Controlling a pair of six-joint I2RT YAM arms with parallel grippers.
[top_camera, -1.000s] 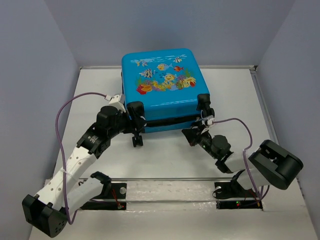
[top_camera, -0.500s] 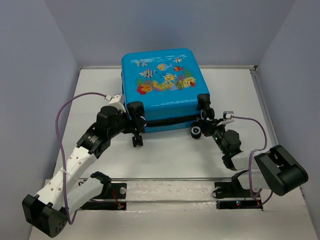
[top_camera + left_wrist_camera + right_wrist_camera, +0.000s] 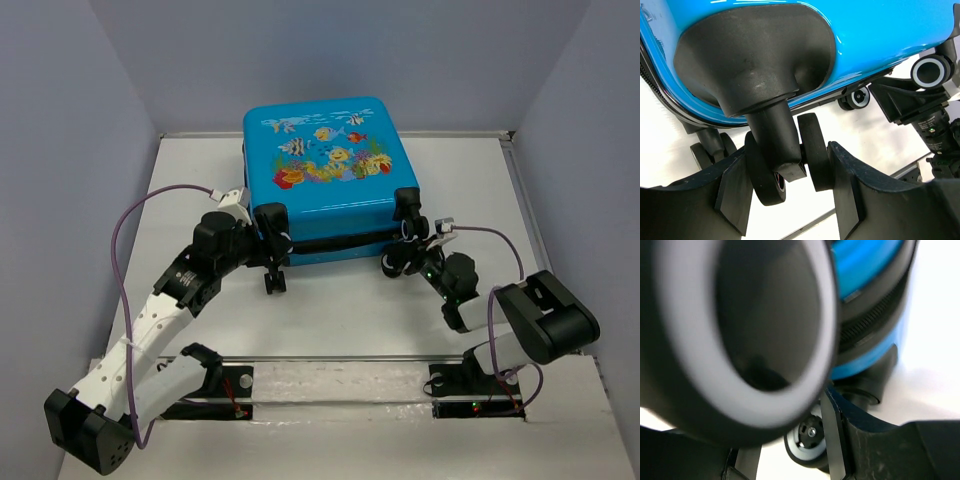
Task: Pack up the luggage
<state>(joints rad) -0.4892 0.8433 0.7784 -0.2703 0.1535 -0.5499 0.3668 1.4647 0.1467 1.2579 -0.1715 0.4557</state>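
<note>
Luggage (image 3: 320, 170) — a bright blue hard-shell suitcase — lies closed on the white tabletop (image 3: 330, 320). Left gripper (image 3: 787, 160) jaws clamp its black caster wheel (image 3: 765, 175), likely to steady it; right gripper (image 3: 402, 258) jaws stand parted.

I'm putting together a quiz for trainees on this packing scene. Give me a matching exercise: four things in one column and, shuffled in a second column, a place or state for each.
Things:
1 luggage
2 left gripper
3 right gripper
4 table

States:
A white surface beneath everything
B fingers pressed on either side of the near-left wheel
C lying flat, fish print facing up
D open, close against a white-rimmed wheel

Pairs: 1-C, 2-B, 3-D, 4-A
</note>
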